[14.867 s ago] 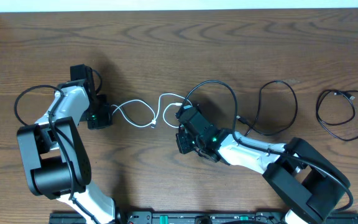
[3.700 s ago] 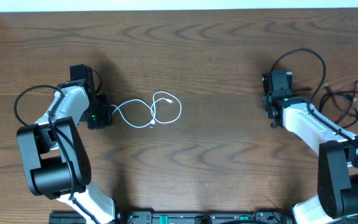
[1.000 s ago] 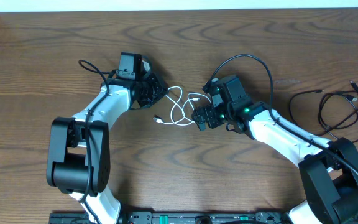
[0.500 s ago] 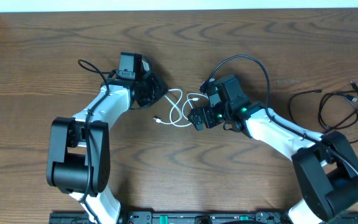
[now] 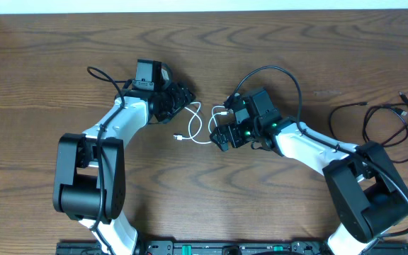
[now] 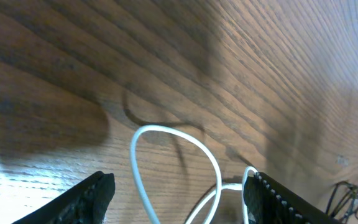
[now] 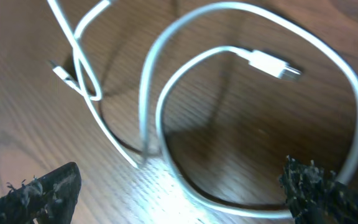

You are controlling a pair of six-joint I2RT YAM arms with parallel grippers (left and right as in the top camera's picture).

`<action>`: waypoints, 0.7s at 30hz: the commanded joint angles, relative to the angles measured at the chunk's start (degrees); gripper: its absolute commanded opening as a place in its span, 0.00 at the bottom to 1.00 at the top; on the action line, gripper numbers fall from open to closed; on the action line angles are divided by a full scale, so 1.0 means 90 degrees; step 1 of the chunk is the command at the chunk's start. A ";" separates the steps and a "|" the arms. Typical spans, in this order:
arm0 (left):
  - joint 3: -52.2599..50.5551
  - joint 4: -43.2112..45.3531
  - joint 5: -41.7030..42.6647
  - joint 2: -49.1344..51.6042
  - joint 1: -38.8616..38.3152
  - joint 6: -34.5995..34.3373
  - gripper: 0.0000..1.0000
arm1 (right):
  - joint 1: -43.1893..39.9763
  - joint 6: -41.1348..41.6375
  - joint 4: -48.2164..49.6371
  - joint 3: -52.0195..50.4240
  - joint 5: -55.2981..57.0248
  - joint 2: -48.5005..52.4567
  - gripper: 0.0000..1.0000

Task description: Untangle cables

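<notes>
The white cable (image 5: 193,120) lies in loose loops on the wooden table between both grippers. My left gripper (image 5: 188,101) is open at the cable's upper left end. In the left wrist view, the left gripper (image 6: 179,205) has white strands (image 6: 166,134) running between its spread fingers (image 6: 95,196), untouched. My right gripper (image 5: 217,129) is open at the loops' right side. The right wrist view shows the right gripper (image 7: 182,193) hovering over a curve of the white cable (image 7: 148,99), with the cable's plug (image 7: 272,64) beyond. The black cable (image 5: 383,107) lies apart at the far right.
The arms' own thick black wires (image 5: 275,71) arch above each wrist. The table's back edge (image 5: 204,10) runs along the top.
My left gripper has opened and released the white cable. The right gripper has shifted left, closer to the loops, and has opened.
</notes>
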 commanded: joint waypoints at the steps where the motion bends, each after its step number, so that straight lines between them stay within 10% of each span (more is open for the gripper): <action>1: -0.0039 -0.0010 -0.0202 0.0051 0.0087 0.0131 0.72 | 0.0187 0.0036 0.0112 0.0029 -0.0223 0.0046 0.99; 21: -0.0039 -0.0236 0.0988 0.0049 0.1061 0.0131 0.86 | 0.1008 0.0923 0.1287 0.0029 0.0787 0.0440 0.99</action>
